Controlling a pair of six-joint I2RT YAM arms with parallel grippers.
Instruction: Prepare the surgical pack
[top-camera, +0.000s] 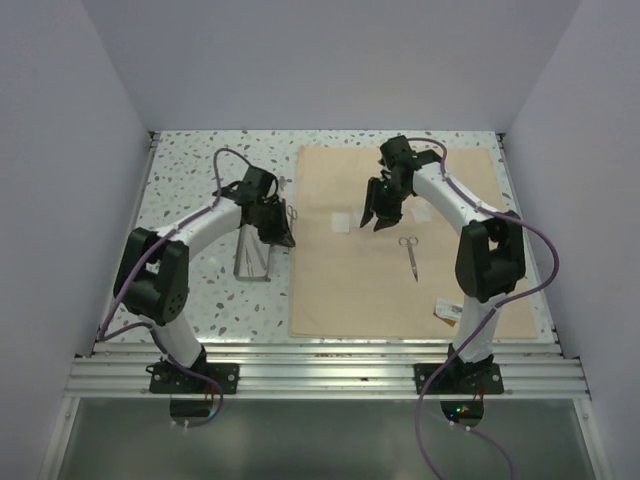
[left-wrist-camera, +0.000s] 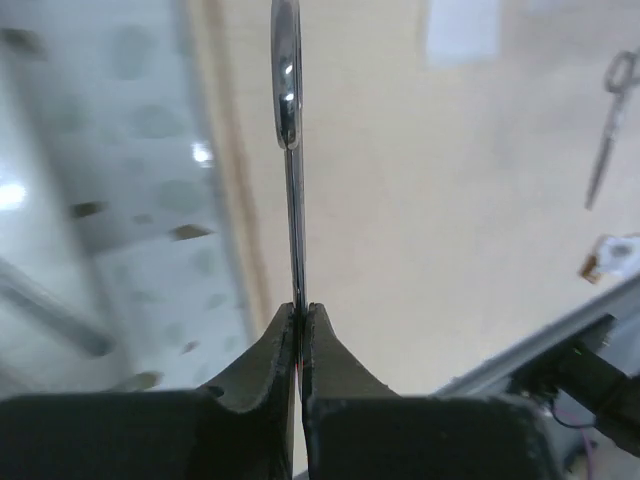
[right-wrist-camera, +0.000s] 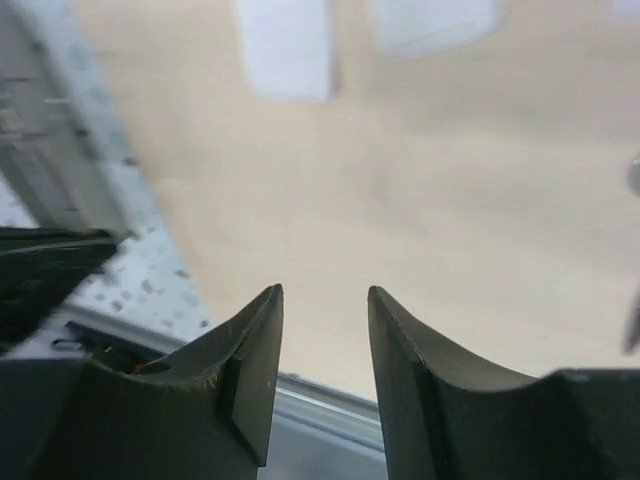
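While the left gripper (left-wrist-camera: 302, 310) pinches the thin forceps (left-wrist-camera: 290, 150) between pressed-together fingers just above the tan cloth sheet's (top-camera: 350, 290) left edge, the right gripper (right-wrist-camera: 325, 300) hangs with its jaws spread over the cloth near 2 white gauze squares (right-wrist-camera: 285, 50). Steel scissors (top-camera: 410, 255) lie on the cloth.

No text, label or number can be read anywhere.

Tan cloth (top-camera: 350, 285), speckled white table (top-camera: 190, 170)
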